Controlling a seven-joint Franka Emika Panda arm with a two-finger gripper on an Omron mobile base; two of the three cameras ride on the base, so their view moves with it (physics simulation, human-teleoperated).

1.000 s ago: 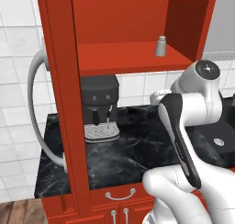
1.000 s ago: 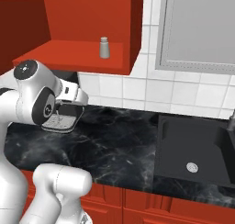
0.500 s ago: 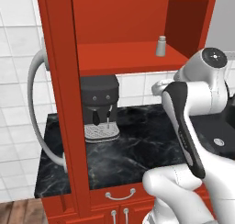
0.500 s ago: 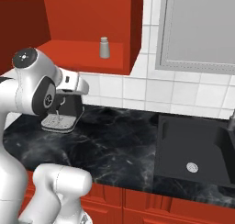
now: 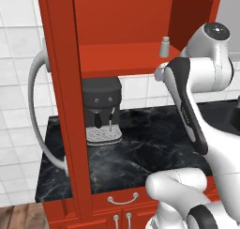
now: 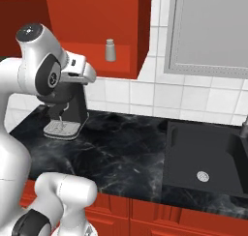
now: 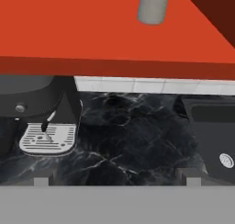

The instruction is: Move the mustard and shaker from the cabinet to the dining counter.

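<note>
The small light-grey tapered shaker (image 6: 110, 50) stands upright on the lower shelf of the red wooden wall cabinet (image 5: 126, 59), near its right wall (floor around it bare). The two-finger gripper (image 7: 117, 181) hovers below the shelf's front edge, fingers spread wide, grasping nothing.

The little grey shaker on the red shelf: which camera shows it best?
The right base view: the shaker stands whole and unobstructed in the cabinet. The left base view shows it beside the arm; the hand view cuts off its top.
</note>
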